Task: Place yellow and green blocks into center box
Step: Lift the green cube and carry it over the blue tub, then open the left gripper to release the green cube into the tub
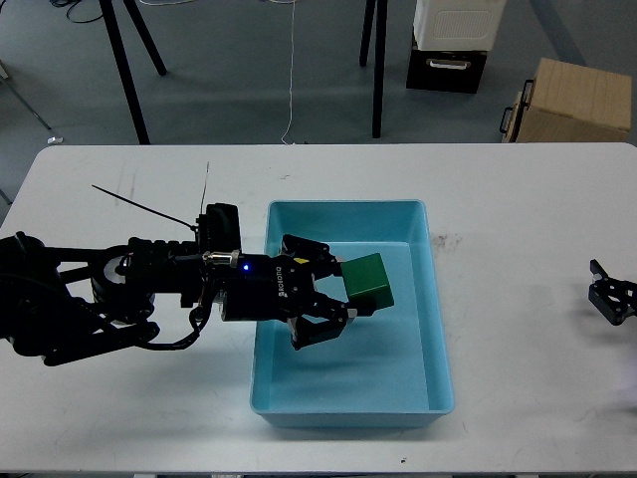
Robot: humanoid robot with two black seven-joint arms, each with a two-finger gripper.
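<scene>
The left gripper (336, 291) reaches over the light-blue tray (350, 413) from nine o'clock, its fingers grasping the green block (366, 281) above the tray's middle. To do the release well, I judge it should lower the cube close to the floor and part the fingers evenly, so the cube neither bounces nor tips out. The right gripper (609, 296) sits at three o'clock; its claw is open. A yellow block is partly visible behind the left gripper.

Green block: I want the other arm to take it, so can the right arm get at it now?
Probably not: the green block sits between the left gripper fingers over the blue tray, and the right gripper is far off at the table edge.
</scene>
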